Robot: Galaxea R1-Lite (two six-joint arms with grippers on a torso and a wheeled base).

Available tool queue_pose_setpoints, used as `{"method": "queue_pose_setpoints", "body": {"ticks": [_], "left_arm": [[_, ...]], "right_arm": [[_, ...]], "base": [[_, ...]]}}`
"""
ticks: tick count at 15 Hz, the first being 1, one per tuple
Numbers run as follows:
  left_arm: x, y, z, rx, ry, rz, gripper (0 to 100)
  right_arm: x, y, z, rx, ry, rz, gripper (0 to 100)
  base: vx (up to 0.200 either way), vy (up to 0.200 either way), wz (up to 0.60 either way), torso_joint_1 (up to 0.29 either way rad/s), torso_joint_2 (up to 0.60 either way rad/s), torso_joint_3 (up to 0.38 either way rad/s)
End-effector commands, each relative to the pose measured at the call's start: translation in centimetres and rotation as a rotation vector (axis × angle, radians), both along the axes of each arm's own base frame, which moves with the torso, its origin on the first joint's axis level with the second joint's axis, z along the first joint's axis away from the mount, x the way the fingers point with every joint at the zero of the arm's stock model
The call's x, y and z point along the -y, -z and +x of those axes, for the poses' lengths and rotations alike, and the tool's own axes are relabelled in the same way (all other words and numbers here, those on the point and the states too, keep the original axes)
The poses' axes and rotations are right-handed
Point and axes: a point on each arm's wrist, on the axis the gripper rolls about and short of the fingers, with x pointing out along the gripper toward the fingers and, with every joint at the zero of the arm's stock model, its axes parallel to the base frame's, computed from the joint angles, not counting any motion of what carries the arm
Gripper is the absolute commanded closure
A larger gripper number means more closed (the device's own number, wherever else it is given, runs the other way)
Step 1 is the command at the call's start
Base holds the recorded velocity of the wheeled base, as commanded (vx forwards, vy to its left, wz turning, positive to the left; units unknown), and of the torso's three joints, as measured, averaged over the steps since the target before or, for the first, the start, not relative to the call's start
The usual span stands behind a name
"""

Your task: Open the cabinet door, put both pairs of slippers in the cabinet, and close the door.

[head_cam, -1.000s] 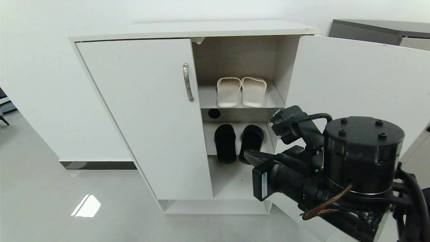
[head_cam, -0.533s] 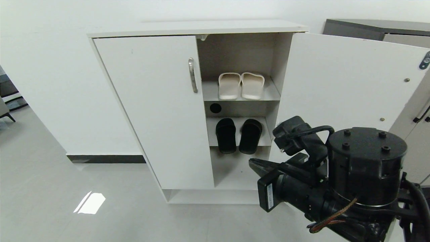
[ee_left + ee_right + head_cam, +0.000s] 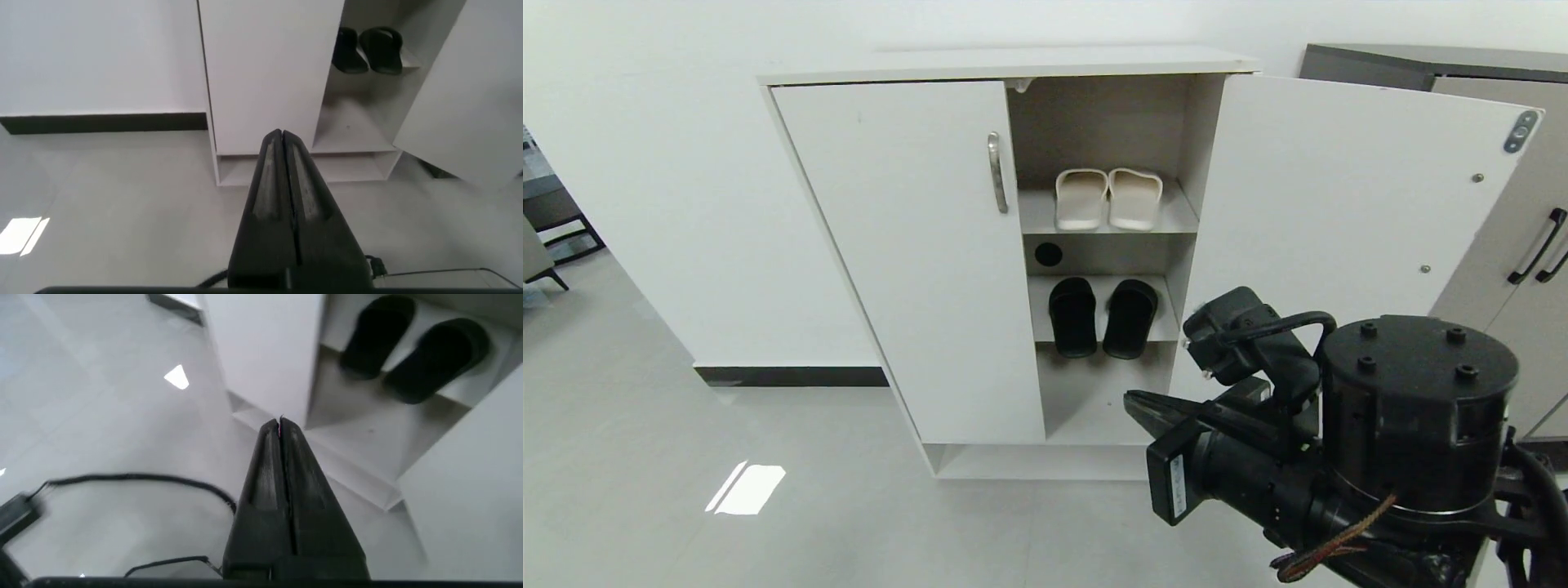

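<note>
White flat-panelled cabinet (image 3: 1013,61), right door (image 3: 1323,188) swung wide; smooth cream slippers (image 3: 1085,200) sat above matte black slippers (image 3: 1074,317); left gripper (image 3: 281,137) and right gripper (image 3: 280,423) were pinched together

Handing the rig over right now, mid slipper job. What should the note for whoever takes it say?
Left gripper: jaws shut, empty, low before the white two-door cabinet.
Right gripper: jaws shut, empty, in front of the open compartment.
Pair of cream slip-on slippers on the upper shelf; pair of black slip-on slippers on the shelf below.
Right door wide open; left door shut.
Done: door opened, both pairs in.
Left: close the right door.
</note>
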Motion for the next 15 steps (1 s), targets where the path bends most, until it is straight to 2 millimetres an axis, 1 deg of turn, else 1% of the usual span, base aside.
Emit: {"method": "queue_pose_setpoints", "body": {"ticks": [1,8,11,12,13,15], "left_arm": [[0.0,0.0,0.0,-0.002,0.000,0.000,100],[0.0,0.0,0.0,-0.002,0.000,0.000,100],[0.0,0.0,0.0,-0.002,0.000,0.001,100],[0.0,0.0,0.0,-0.002,0.000,-0.002,100],[0.0,0.0,0.0,-0.002,0.000,0.000,100],[0.0,0.0,0.0,-0.002,0.000,-0.002,100]], "right_arm": [[-0.1,0.2,0.1,-0.003,0.001,-0.006,100],[0.1,0.6,0.1,0.000,0.002,-0.005,100],[0.4,1.2,1.1,-0.026,-0.004,-0.010,100],[0.4,1.6,1.8,-0.033,0.014,-0.019,100],[0.5,1.7,2.0,-0.036,0.022,-0.022,100],[0.5,1.7,2.0,-0.036,0.021,-0.022,100]], "base": [[-0.200,0.000,0.00,0.002,0.01,0.007],[0.000,0.000,0.00,0.000,0.00,0.000],[0.000,0.000,0.00,0.000,0.00,0.000],[0.000,0.000,0.00,0.041,-0.12,-0.080],[0.000,0.000,0.00,0.110,-0.28,-0.203],[0.000,0.000,0.00,0.037,-0.22,-0.266]]}}
